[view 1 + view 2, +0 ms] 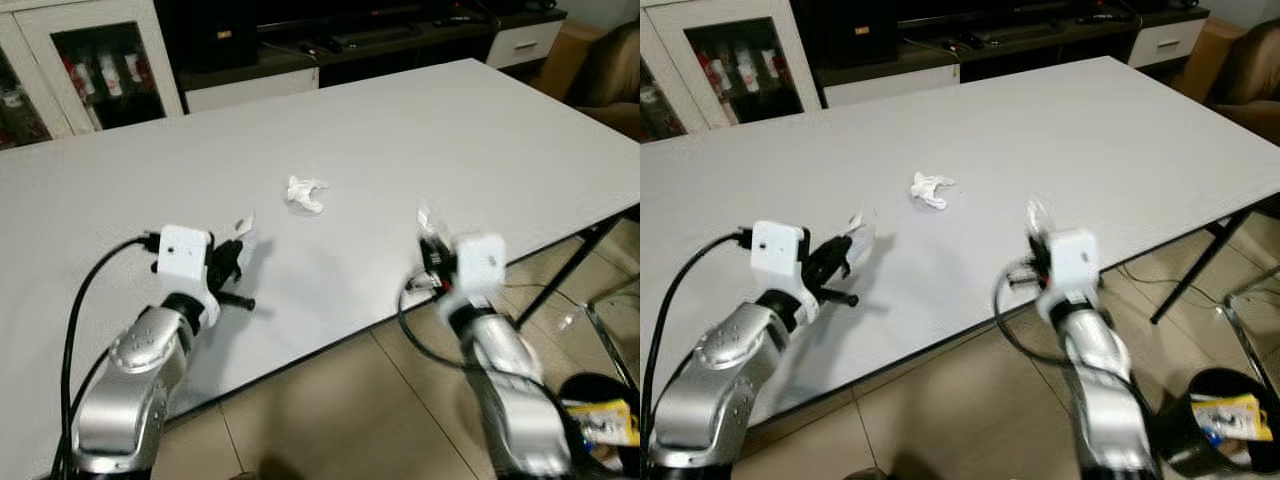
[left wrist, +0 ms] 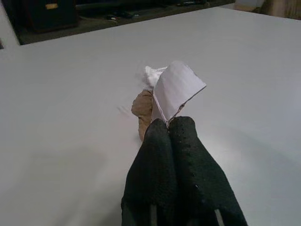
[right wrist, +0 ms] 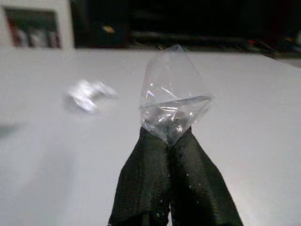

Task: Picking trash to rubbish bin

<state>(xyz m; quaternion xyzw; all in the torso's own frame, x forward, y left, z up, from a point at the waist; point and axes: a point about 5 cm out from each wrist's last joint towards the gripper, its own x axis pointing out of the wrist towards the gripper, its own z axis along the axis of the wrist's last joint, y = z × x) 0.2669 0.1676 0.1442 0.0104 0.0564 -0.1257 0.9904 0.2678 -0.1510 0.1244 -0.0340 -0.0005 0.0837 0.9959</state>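
trash sits in three pieces around a white table (image 1: 480,140), the landmark for everything that follows. a crumpled white tissue (image 1: 305,194) lies near the middle of the table, twisted into a loose curl with raised ends, touching neither arm.

the left gripper (image 2: 168,123) hovers over the table's near side, its two black fingers pressed together on a paper scrap (image 2: 176,89). the scrap is white, flat and roughly four-sided, with a torn edge, standing up from the fingertips. just behind it, in the left wrist view, is a small brown crumpled bit (image 2: 142,109); whether it is held or lying on the table cannot be told. the tissue shows as a white lump beyond the scrap.

the right gripper (image 3: 168,139) is at the table's near edge, towards the right, fingers clamped on a clear wrapper (image 3: 174,94). the wrapper is see-through, shiny plastic, creased, pinched at its lower point and fanning upward to a peak.

a black bin (image 1: 600,420) stands on the tiled floor (image 1: 330,420) below the table's near right corner, with a yellow packet (image 1: 610,418) inside. beyond the table's far side are a glass-door cabinet (image 1: 95,60) and a dark low unit (image 1: 350,40).
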